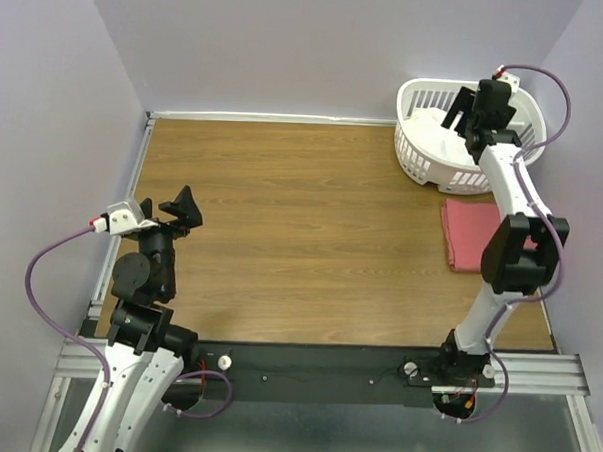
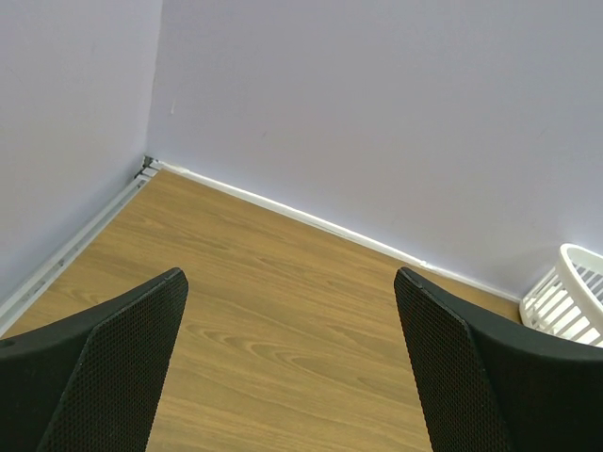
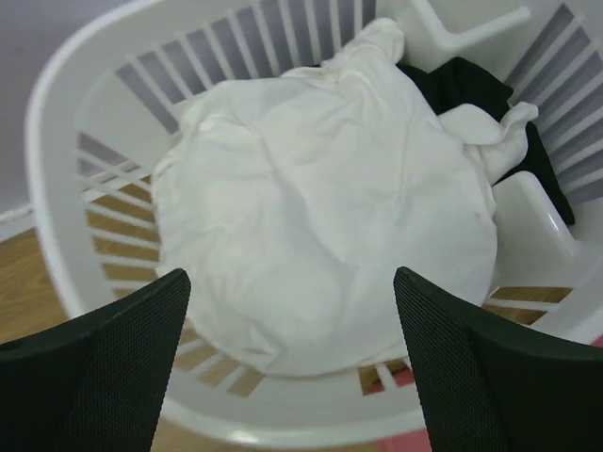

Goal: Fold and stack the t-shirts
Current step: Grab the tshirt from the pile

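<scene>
- Where the table (image 1: 311, 236) ends far right, a basket (image 1: 412, 161) is set.
- The white shirt (image 3: 320, 217) is heaped inside.
- The red shirt (image 1: 466, 238) is laid folded beside it.
- The right gripper (image 3: 290, 282), over the basket, and the left gripper (image 2: 290, 282) are held spread.

Plain white shirt (image 3: 320, 207), salmon-red shirt (image 1: 468, 236), white slatted basket (image 1: 413, 159)

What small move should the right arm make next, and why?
Probably lower the right gripper into the basket and close on the white shirt: it lies crumpled under the open gripper, while the red shirt is already folded.
</scene>
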`<state>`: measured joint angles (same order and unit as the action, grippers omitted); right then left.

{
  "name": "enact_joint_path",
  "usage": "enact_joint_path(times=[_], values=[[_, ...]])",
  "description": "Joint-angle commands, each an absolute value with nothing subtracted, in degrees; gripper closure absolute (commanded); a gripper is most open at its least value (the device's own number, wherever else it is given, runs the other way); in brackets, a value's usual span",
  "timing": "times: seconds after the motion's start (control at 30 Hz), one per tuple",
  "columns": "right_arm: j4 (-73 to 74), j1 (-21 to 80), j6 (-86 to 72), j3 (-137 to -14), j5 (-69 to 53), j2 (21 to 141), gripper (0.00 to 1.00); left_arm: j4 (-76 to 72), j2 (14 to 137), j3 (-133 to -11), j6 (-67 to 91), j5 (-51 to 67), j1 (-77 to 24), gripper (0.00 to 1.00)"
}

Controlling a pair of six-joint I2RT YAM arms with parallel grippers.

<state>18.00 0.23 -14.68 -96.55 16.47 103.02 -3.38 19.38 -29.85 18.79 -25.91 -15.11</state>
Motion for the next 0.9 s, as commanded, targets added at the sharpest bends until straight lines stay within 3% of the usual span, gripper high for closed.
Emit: enact_joint_path(times=[0.0,0.23,0.43,0.53,0.57,0.67,0.77,0.87], values=[[18.8,-4.3,-15.7,-102.9,13.2,111.9,0.07,-4.0,20.3,-29.5,18.5,-25.4,-15.1,0.02],[18.9,-7.1,-16.7,-112.5,7.3,131.0,0.16,-4.7,23.4,-29.7,17.8,-25.1,-14.9,0.02],[18.9,-7.6,-17.7,-115.3,1.8,136.8,0.28,-5.0,25.0,-29.7,17.3,-24.9,-14.4,0.02],[18.9,-7.6,-16.6,-116.0,-2.3,137.9,0.49,-5.3,25.5,-29.7,17.3,-24.4,-14.2,0.02],[18.8,-7.6,-16.4,-115.9,-3.0,137.7,0.65,-5.3,25.6,-29.7,17.3,-24.4,-14.2,0.01],[18.9,-7.6,-16.3,-115.8,-6.5,135.6,0.9,-5.2,25.4,-29.7,17.2,-24.3,-14.2,0.02],[18.9,-7.6,-16.3,-115.0,-8.4,130.5,0.99,-5.2,24.9,-29.6,17.2,-24.4,-14.2,0.02],[18.9,-7.6,-16.2,-114.7,-8.7,124.6,0.99,-5.2,24.2,-29.6,17.2,-24.2,-14.2,0.02]])
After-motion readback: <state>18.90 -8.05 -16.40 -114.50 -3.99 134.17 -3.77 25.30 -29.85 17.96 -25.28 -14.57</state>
